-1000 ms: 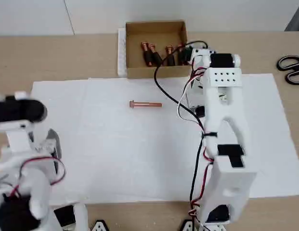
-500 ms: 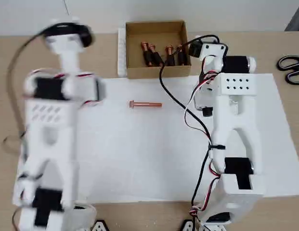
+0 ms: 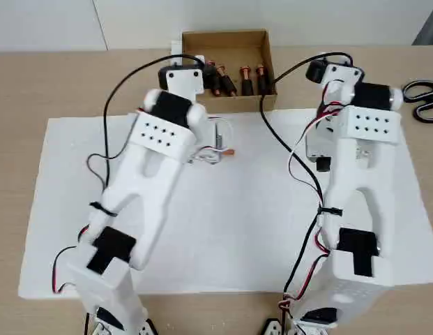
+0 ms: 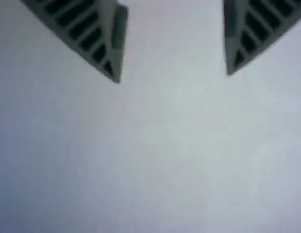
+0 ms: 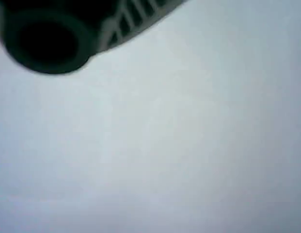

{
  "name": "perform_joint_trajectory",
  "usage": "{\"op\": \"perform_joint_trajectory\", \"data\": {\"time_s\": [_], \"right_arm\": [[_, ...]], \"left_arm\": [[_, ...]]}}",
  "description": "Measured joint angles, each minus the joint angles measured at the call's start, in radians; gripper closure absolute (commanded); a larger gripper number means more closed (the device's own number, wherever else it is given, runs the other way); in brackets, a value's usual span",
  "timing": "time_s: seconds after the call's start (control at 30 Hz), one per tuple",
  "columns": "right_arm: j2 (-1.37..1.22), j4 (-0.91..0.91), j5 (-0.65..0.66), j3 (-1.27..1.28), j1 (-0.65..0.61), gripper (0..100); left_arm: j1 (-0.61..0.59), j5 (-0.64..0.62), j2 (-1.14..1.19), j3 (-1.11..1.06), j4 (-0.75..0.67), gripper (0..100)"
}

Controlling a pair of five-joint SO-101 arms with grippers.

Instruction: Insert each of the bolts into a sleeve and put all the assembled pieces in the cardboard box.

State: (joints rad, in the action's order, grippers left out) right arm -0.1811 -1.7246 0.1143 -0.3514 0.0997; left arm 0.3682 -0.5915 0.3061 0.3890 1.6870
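A copper bolt point(image 3: 228, 151) lies on the white sheet point(image 3: 237, 230), mostly covered by my left arm. In the high view my left gripper point(image 3: 215, 145) hangs right over it. From the left wrist its fingers point(image 4: 114, 53) stand wide apart above bare sheet, so the left gripper point(image 4: 172, 77) is open with nothing in it. My right gripper point(image 5: 87, 36) is shut on a black sleeve point(image 5: 43, 43), whose hollow end faces the camera beside a ribbed finger point(image 5: 135, 17). The right arm's wrist point(image 3: 331, 136) is above the sheet's far right part.
The cardboard box point(image 3: 226, 35) stands at the far edge of the sheet and holds several assembled pieces point(image 3: 244, 80). Scissors point(image 3: 422, 98) lie on the table at the far right. Cables loop over both arms.
My left arm has swung from the near left corner across the sheet to above the bolt. The right arm has drawn back from the box, a little right and nearer.
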Motion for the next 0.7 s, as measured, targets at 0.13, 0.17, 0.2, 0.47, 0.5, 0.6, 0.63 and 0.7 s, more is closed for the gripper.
{"op": "perform_joint_trajectory", "data": {"time_s": [0.13,0.17,0.2,0.47,0.5,0.6,0.63,0.7], "right_arm": [[0.0,0.0,0.0,0.0,-0.002,99.5],[0.0,0.0,0.0,0.0,-0.002,99.5],[0.0,0.0,0.0,0.0,-0.002,99.5],[0.0,0.0,0.0,0.0,-0.002,99.5],[0.0,0.0,0.0,0.0,-0.002,99.5],[0.0,0.0,0.0,0.0,-0.002,99.5],[0.0,0.0,0.0,0.0,-0.002,99.5],[0.0,0.0,0.0,0.0,-0.002,99.5]], "left_arm": [[-0.006,-0.264,0.133,0.0,-0.132,86],[-0.009,-0.324,0.167,0.0,-0.169,87],[-0.012,-0.368,0.203,0.0,-0.206,87],[-0.023,-0.601,0.318,0.0,-0.353,87],[-0.023,-0.621,0.318,0.0,-0.364,87],[-0.023,-0.674,0.318,0.0,-0.385,87],[-0.023,-0.69,0.318,0.0,-0.387,87],[-0.025,-0.712,0.318,0.0,-0.387,87]]}}
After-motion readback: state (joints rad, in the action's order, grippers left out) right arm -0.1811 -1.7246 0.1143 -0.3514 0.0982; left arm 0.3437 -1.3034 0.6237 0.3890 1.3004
